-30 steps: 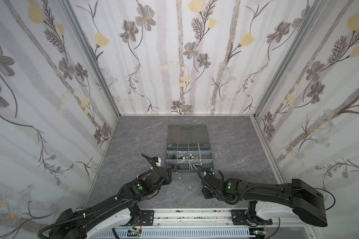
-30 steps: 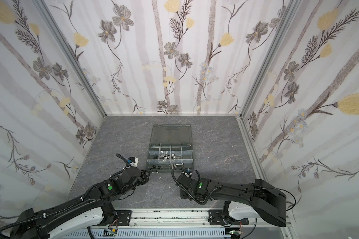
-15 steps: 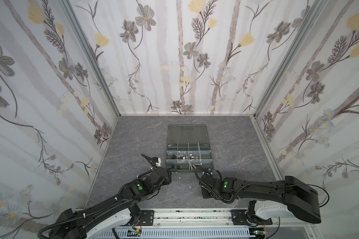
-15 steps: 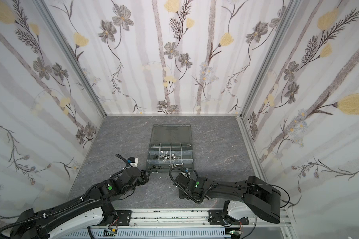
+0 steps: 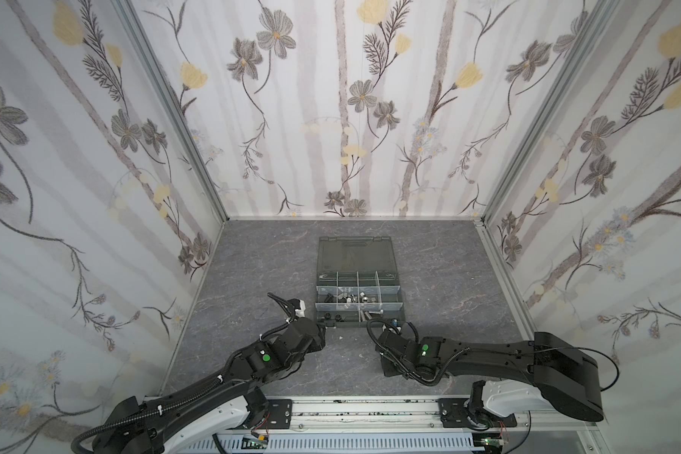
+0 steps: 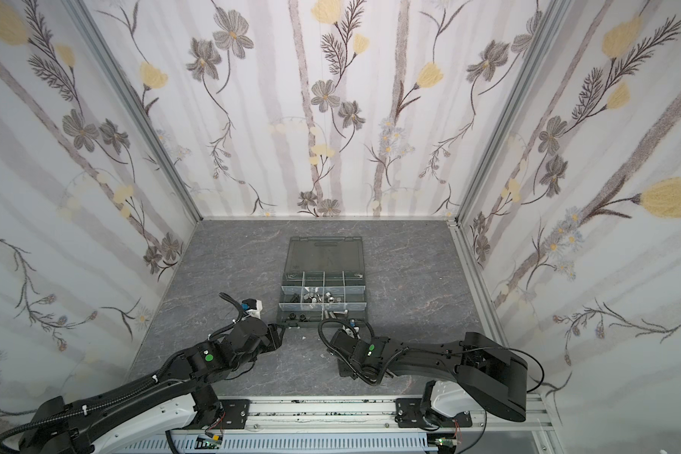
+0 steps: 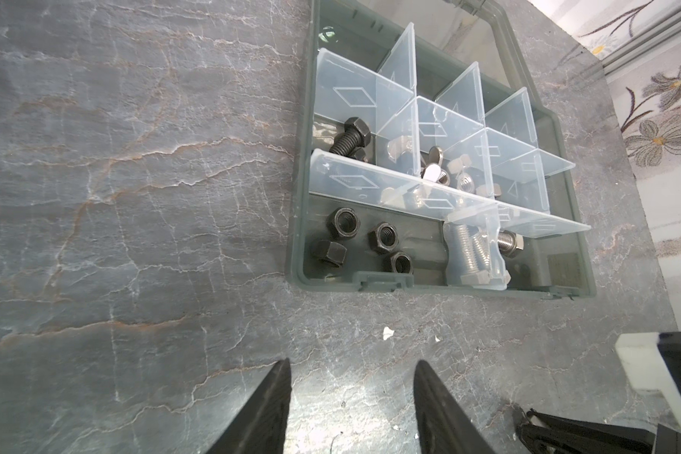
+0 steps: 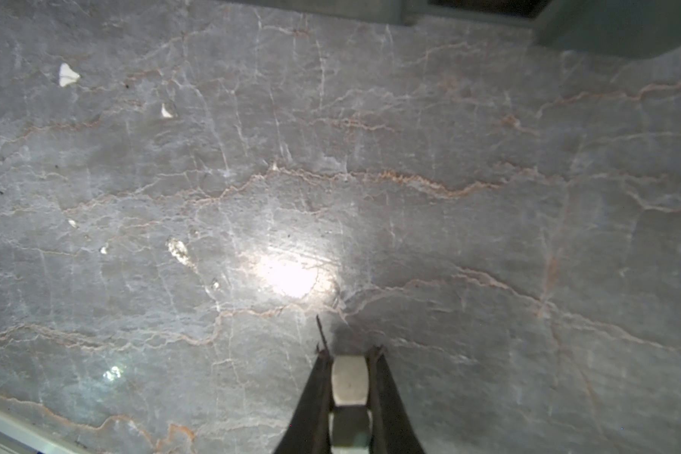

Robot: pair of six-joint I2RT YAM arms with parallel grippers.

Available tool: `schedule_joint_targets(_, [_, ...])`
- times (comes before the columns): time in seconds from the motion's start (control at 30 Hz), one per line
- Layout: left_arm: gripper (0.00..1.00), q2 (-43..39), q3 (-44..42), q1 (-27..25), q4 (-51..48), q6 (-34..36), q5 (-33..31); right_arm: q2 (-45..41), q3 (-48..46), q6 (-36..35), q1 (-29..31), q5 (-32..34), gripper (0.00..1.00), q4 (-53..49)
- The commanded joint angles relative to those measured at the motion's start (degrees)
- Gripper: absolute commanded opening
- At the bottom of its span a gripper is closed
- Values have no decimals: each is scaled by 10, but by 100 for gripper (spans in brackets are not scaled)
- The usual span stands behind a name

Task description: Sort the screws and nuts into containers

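The dark grey organizer box [image 5: 403,310] [image 6: 366,308] [image 7: 297,220] lies open at mid-table, its lid [image 5: 354,255] flat behind it. Its containers hold several black nuts [image 7: 382,238], silver screws [image 7: 472,251], a black screw [image 7: 348,139] and more silver pieces [image 7: 435,173]. My left gripper [image 7: 353,363] [image 5: 323,334] is open and empty, low over bare table just in front of the box's left corner. My right gripper [image 8: 350,353] [image 5: 388,363] points down at the table in front of the box. It is shut on a small silver hex piece [image 8: 349,379] seen edge on, seemingly a nut.
Small white specks [image 7: 387,332] [image 8: 67,74] lie on the grey marbled table in front of the box. The right arm's wrist [image 7: 665,373] shows at the edge of the left wrist view. Flowered walls close three sides; a metal rail [image 5: 350,412] runs along the front.
The right gripper's jaws have closed on the silver piece, and that arm has drawn slightly towards the left. The left arm has stayed put.
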Motion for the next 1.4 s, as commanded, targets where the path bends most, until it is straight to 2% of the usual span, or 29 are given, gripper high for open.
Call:
schedule_joint_targets(0.0, [53, -4, 1, 1, 8, -9, -8, -9, 12, -9, -2, 9, 12, -1])
schedule_joint_targets(0.17, [53, -7, 1, 1, 9, -13, -4, -22, 69, -53, -26, 12, 12, -26])
schedule_joint_targets(0.37, [53, -17, -2, 1, 9, -17, 5, -8, 184, -159, -113, 20, 12, -39])
schedule_joint_targets(0.63, [53, -42, -19, 0, 11, -34, 10, 112, 320, -246, -187, 30, 11, -21])
schedule_joint_targets(0.83, [53, -66, -31, -1, 12, -47, 8, 184, 349, -257, -215, 12, 10, -6])
schedule_joint_targets(1.1, [53, -68, -36, 0, 13, -48, 10, 215, 350, -252, -225, 2, 12, 15])
schedule_joint_targets(1.37, [53, -62, -37, 0, 16, -49, 12, 226, 353, -252, -233, -3, 26, 17])
